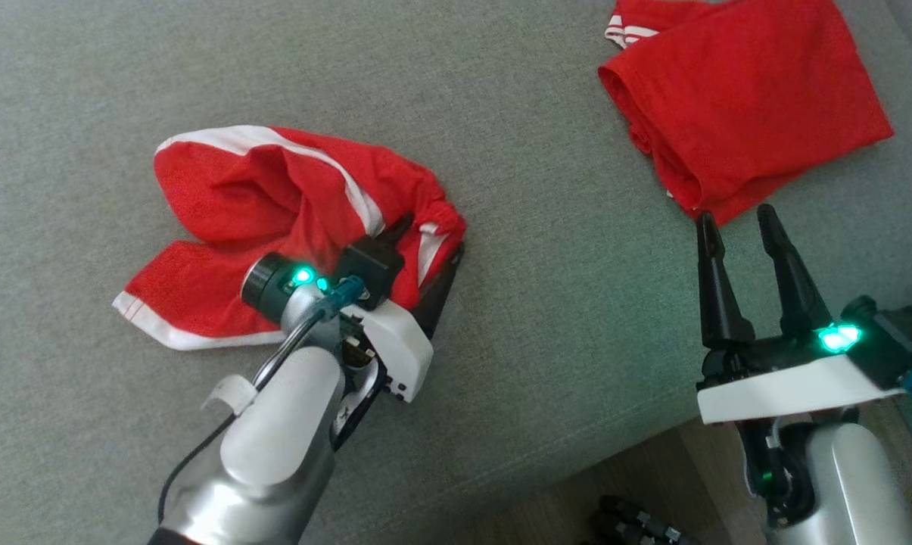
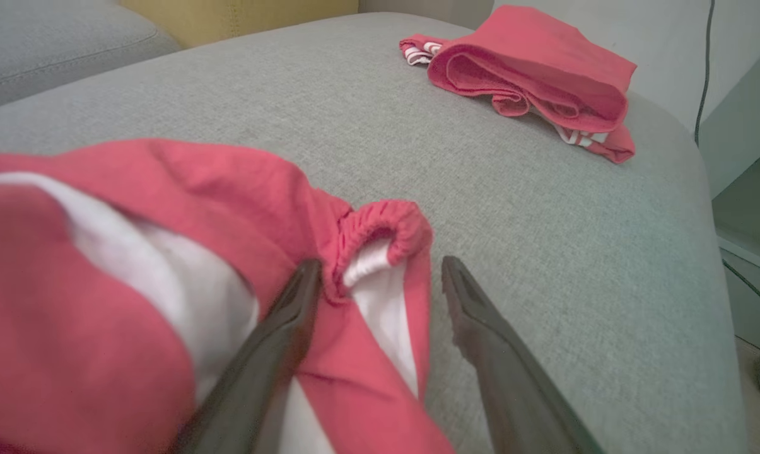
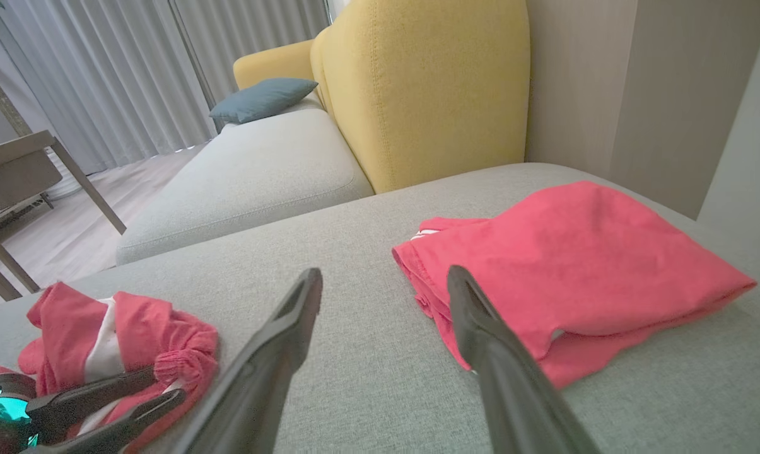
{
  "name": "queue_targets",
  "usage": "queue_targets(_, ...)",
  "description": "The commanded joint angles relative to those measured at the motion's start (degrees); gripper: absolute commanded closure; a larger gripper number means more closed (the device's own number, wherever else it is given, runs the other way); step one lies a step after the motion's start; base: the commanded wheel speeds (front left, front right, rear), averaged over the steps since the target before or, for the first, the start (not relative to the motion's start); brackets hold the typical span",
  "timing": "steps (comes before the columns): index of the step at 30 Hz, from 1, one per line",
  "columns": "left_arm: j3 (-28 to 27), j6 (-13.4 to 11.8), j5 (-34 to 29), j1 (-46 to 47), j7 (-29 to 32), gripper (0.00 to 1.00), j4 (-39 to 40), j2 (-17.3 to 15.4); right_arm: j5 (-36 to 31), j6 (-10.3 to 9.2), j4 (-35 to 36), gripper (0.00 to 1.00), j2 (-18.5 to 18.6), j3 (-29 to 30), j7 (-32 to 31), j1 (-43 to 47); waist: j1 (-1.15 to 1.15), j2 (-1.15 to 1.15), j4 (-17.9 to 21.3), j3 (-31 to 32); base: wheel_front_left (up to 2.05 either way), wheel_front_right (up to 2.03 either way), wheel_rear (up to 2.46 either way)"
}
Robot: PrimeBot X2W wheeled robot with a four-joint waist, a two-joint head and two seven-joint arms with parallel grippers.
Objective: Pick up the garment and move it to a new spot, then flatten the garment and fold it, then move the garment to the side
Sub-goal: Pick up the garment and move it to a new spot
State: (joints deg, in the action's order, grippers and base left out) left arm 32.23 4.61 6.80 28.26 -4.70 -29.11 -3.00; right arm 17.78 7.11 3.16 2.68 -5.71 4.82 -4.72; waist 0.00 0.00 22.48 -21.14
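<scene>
A crumpled red garment [image 1: 289, 204] with white stripes lies in a heap on the left of a grey sofa seat [image 1: 539, 318], on open cushion that looks roomy enough for the flattening and folding yet to come. The robot's left claw [image 2: 381, 271] sits low at the heap's right edge, jaws spread wide with the elastic waistband [image 2: 386, 221] between them. One jaw is against the cloth but nothing is pinched, a stance suggesting the garment is at its new spot. To the right, the right claw [image 1: 736, 217] hovers equally wide and empty over bare cushion, just short of a folded garment [image 1: 751, 106] at the far right corner, apparently parked clear of the working area.
</scene>
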Motion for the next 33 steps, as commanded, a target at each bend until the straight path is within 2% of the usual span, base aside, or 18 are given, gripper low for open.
queue_targets(1,-0.91,0.1,-0.24,1.67,-0.61,0.0,0.74,-0.14,0.37,0.37,1.43,0.0,0.21,-1.15,0.63,-1.25,0.0,0.0,-0.32,-0.08,0.0,0.0,0.0)
queue_targets(8,1.49,-0.35,-1.38,1.01,-4.94,0.0,4.08,-0.1,-0.65,0.37,0.53,0.0,0.21,-1.02,0.61,-1.63,0.0,0.0,-2.47,2.15,0.0,0.0,0.0)
queue_targets(15,0.73,-2.62,-0.63,-2.14,-7.24,0.0,10.42,-0.66,-2.15,0.37,0.56,0.0,0.21,-0.77,-0.55,-1.02,0.0,0.0,-4.9,5.79,0.0,0.0,0.0)
queue_targets(22,-3.68,-7.45,1.33,-7.23,-7.72,0.0,17.37,-3.16,-3.73,0.37,1.86,0.0,0.2,0.49,-2.52,0.75,0.0,0.0,-8.31,9.67,0.0,0.0,0.0)
queue_targets(29,-10.46,-13.05,3.7,-12.35,-7.74,0.0,21.9,-6.53,-4.66,0.37,3.29,0.0,0.2,2.14,-4.25,2.95,0.0,0.0,-12.15,12.24,0.0,0.0,0.0)
queue_targets(33,-13.74,-15.2,4.8,-15.18,-7.8,0.0,23.49,-8.6,-5.14,0.37,3.9,0.0,0.2,2.74,-5.1,3.95,0.0,0.0,-14.12,13.38,0.0,0.0,0.0)
